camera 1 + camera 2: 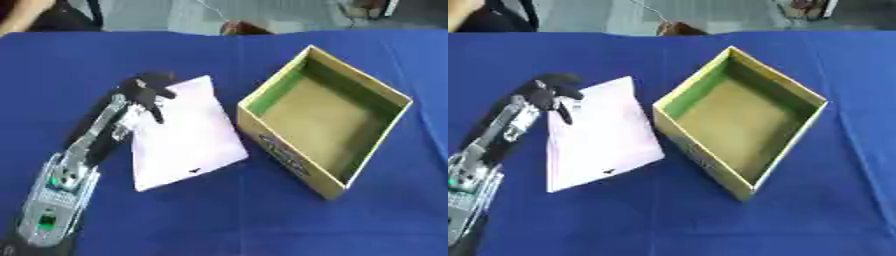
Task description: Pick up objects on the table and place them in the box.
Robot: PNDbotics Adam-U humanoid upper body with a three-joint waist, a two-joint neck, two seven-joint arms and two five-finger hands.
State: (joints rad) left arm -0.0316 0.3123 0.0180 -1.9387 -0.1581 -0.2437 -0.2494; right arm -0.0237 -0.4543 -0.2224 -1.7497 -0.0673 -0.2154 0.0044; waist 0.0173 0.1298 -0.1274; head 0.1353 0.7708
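Pink paper [184,135], a flat pale sheet or packet with a small dark mark near its lower edge, lies on the blue tablecloth [219,220] just beside the box [324,125], and its right corner nearly meets the box's near-left wall. The left hand [144,92] comes in from the lower left on a silver and black arm [74,175] and sits over the sheet's upper left corner. Its dark fingers [560,107] are curled downward, and one points down onto the paper near that corner; they hover above the sheet and do not pinch it. To the right of the fingers, past the sheet, the open cardboard box stands turned cornerwise, with a green inner wall and a bare brown floor.
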